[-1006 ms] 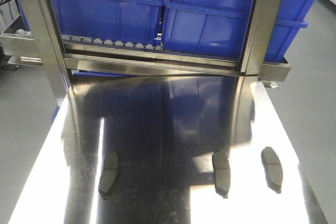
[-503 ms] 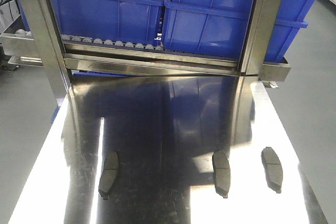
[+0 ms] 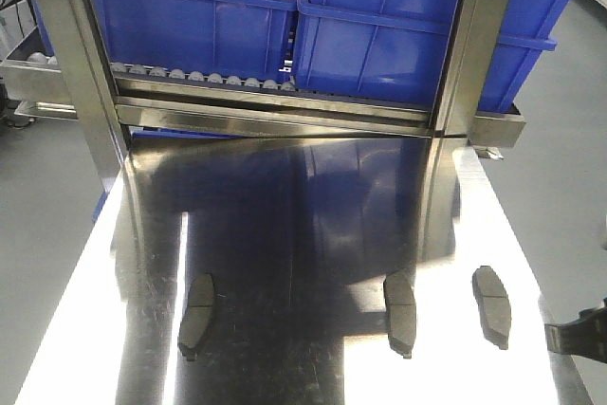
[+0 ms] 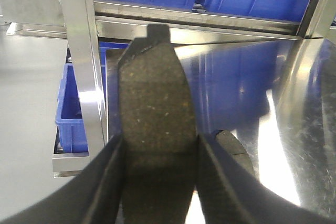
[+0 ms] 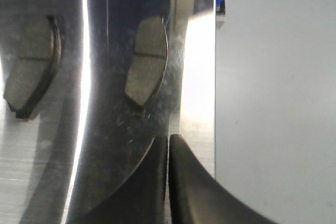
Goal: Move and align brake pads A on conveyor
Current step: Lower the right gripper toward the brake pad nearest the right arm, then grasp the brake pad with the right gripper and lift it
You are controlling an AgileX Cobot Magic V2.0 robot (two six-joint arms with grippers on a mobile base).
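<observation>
Now left gripper (image 4: 157, 148) clamps brake pad (image 4: 156, 93); right gripper (image 5: 168, 140) closed, empty.

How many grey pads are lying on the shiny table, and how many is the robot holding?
Flat grey curved brake pads lying on the shiny steel tabletop: 3
Grey brake pad held in the left gripper, between its black fingers: 1
Total: 4

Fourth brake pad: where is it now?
Left wrist view, centre: the fourth brake pad is clamped in the left gripper, another pad lying just right.
</observation>
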